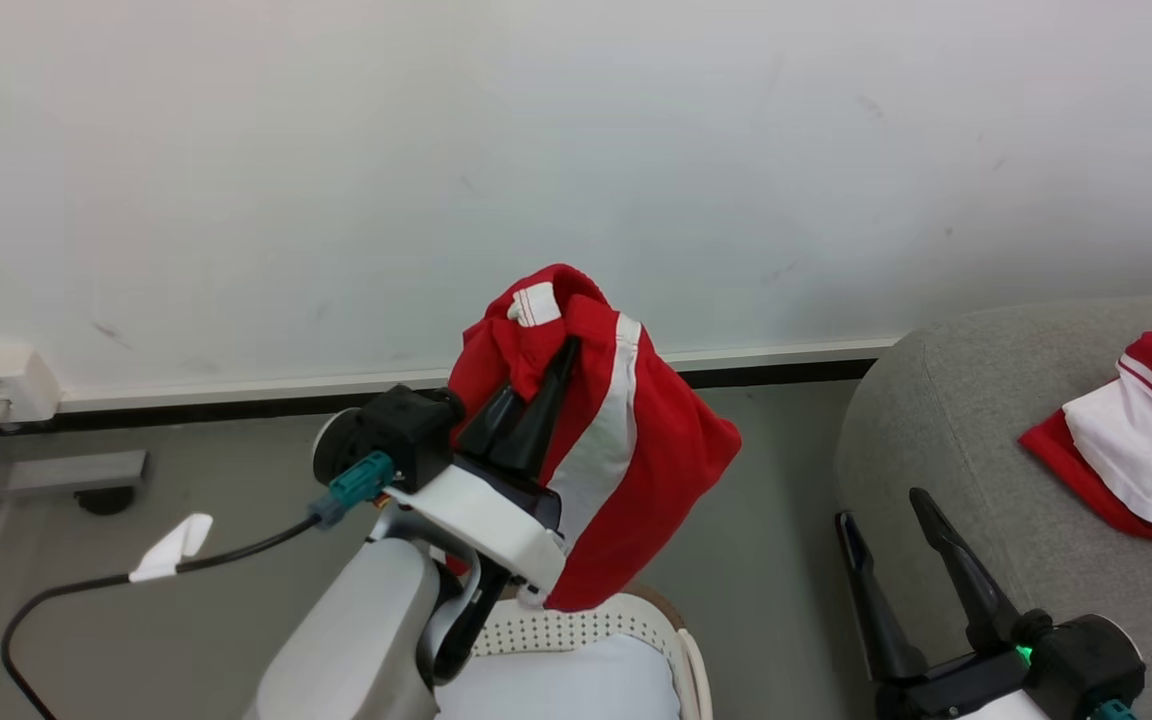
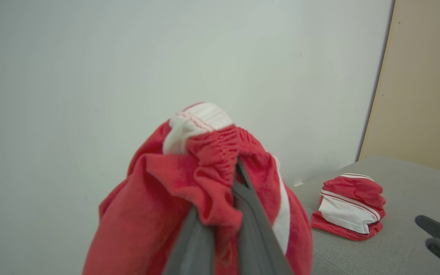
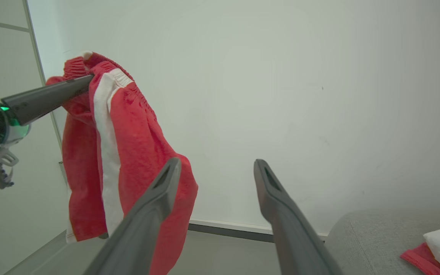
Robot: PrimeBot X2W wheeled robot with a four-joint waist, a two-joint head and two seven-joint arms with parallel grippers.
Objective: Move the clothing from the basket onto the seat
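Above basket (image 1: 586,628), left gripper (image 1: 548,375) is pinching shorts (image 1: 656,450) at waistband, possibly shallowly, right gripper (image 1: 879,505) idling wide open, empty; swinging to seat (image 1: 946,420) risks them slipping out.

Watching from my station, I saw the grey floor (image 1: 766,480) run up to a white wall (image 1: 576,150), where a pale skirting strip sat over a dark line. On the floor stood the basket (image 1: 576,630), low in the head view, with part of its perforated cream wall and a sliver of brown rim showing. A pale cloth lining lay inside it. To the robot's right stood the seat (image 1: 936,430), light grey, its rounded corner near the wall. On its top lay one bundle of clothing (image 1: 1126,450), red with a white panel and thin white stripes, bunched up and well back from that corner. At the far left a grey bracket (image 1: 76,472) with a dark foot rested on the floor by the wall.
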